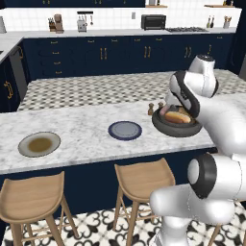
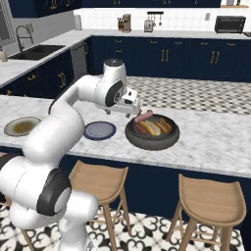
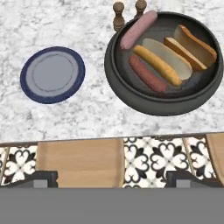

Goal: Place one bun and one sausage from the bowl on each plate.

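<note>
**Buns and sausages wait in the bowl; open gripper hangs above**

The dark bowl (image 3: 164,70) sits on the marble counter (image 1: 81,129), to the right of the blue plate (image 3: 53,74). The beige plate (image 1: 39,144) lies well apart at the counter's left end. Both plates are bare. In the bowl lie two pinkish-red sausages and what look like two split buns: one sausage (image 3: 138,29) leans against the far-left rim, the other sausage (image 3: 147,73) lies flat on the bowl floor, a pale bun (image 3: 164,61) lies beside it, and a browner bun (image 3: 191,46) rests at the right. Two small wooden shakers (image 3: 128,12) stand just behind the bowl.

The gripper (image 2: 136,112) hangs near the counter's front edge with its fingers spread wide and nothing between them.

The sausages will likely be light, smooth and round, apt to roll or slip; pinching one across its middle seems safest, and the rim-leaning one is the most exposed. The buns should be light and soft, so a gentle squeeze across the narrow width at mid-length would suit, without crushing.
</note>
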